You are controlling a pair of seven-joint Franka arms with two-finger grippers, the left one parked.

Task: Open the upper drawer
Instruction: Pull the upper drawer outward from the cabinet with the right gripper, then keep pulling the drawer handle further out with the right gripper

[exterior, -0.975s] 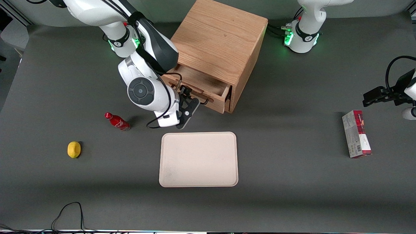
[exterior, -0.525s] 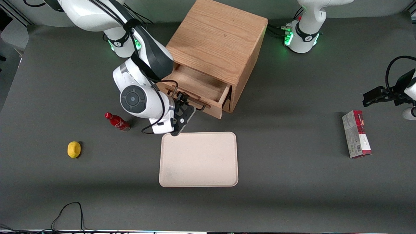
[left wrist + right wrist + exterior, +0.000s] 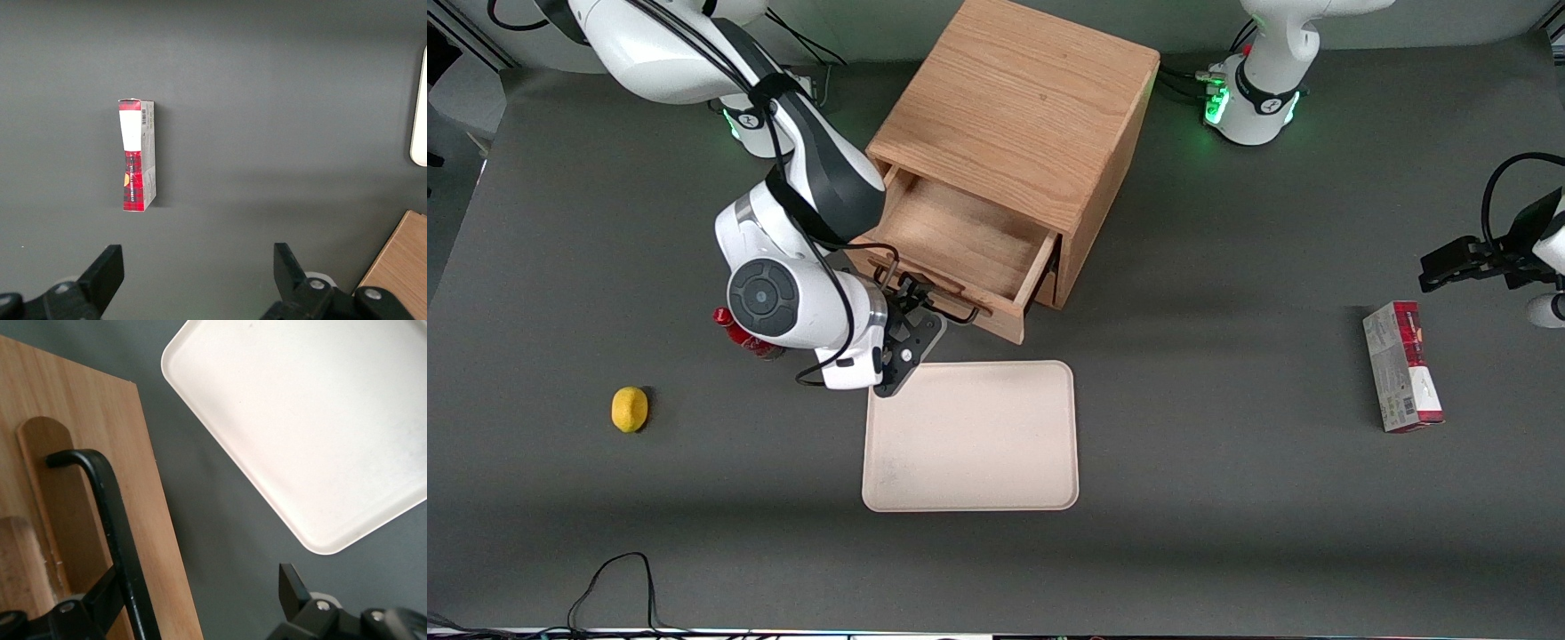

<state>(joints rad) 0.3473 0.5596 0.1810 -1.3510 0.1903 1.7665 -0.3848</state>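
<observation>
A lemon (image 3: 630, 409) lies on the table well apart from the gripper (image 3: 914, 298), nearer the front camera and toward the working arm's end. A red bottle (image 3: 749, 338) lies closer to the gripper on that same side, partly hidden under the arm's wrist.

The gripper hangs in front of the upper drawer (image 3: 960, 236), at its black handle (image 3: 953, 313). Its 2 fingers are spread, and the handle bar runs between them, close against 1 finger (image 3: 100, 603) and clear of the other. The upper drawer stands pulled far out of the cabinet (image 3: 1023, 116), its bare wooden floor showing, with the front panel just beside the gripper.

A cream tray (image 3: 971, 436) lies flat on the table just beside the gripper, nearer the front camera; 1 of its corners sits under the gripper's body.

A red and white box (image 3: 1402, 366) lies well apart from the gripper, toward the parked arm's end.
</observation>
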